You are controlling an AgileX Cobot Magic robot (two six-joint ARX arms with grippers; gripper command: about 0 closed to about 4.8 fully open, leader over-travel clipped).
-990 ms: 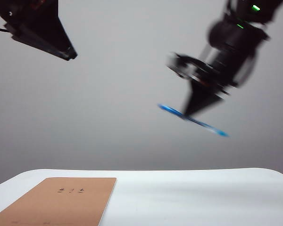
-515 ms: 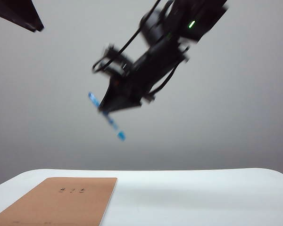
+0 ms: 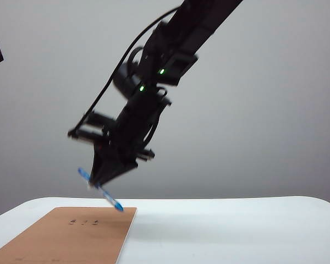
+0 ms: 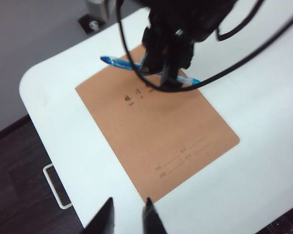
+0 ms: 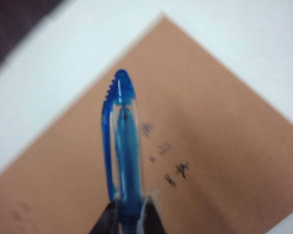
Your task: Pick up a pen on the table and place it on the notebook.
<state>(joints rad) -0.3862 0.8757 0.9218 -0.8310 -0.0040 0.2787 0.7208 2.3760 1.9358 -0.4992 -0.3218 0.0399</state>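
Two hands: right hand (image 3: pixel 102 184) clamps pen (image 3: pixel 100 190) above notebook (image 3: pixel 71 236) near counter (image 3: pixel 236 231) corner; left hand (image 4: pixel 127 219), jaws parted, holds nothing.

The exterior view sits low at the edge of the white smooth-topped surface (image 3: pixel 225 231), facing level across it toward a grey wall. The left wrist view looks down from high up on the whole tan-brown kraft-covered notebook (image 4: pixel 156 129). The right wrist view hangs close above it — all three share that notebook.
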